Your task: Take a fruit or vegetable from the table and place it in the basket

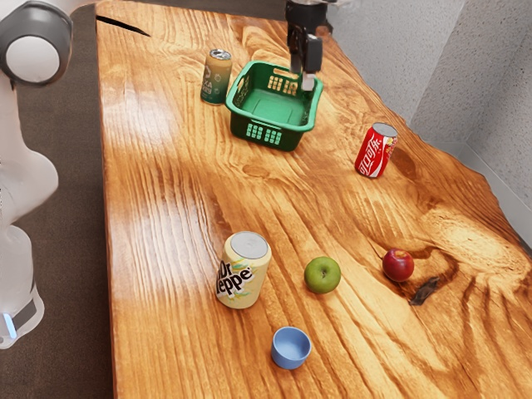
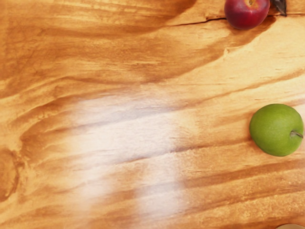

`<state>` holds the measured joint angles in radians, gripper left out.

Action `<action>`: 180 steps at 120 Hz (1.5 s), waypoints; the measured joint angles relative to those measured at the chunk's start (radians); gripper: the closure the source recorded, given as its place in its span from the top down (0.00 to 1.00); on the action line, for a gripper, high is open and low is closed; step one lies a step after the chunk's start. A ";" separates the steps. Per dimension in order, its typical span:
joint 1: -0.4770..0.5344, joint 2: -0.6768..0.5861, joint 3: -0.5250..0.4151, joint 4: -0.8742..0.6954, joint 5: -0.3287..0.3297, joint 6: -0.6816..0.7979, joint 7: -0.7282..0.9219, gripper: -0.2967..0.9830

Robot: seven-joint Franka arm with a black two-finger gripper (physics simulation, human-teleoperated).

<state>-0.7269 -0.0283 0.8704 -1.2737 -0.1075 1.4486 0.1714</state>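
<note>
Blue cup (image 1: pixel 291 349), round green apple (image 1: pixel 322 276), stem upward, green basket (image 1: pixel 270 133), jaws spread or together, cannot tell

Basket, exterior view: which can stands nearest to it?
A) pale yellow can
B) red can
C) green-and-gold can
C: the green-and-gold can stands close by the side of the basket, with the red can farther off across bare wood and the pale yellow can farther still.
</note>
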 joint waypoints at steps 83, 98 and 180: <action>2.469 0.032 -0.615 0.085 0.093 -0.246 0.172 0.75; 2.300 -0.121 -0.819 -0.220 0.099 -0.094 0.174 0.76; 0.704 -0.054 -1.063 -0.330 0.093 0.155 0.119 0.75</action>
<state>-0.0228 -0.0821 -0.1922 -1.6042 -0.0149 1.6036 0.2909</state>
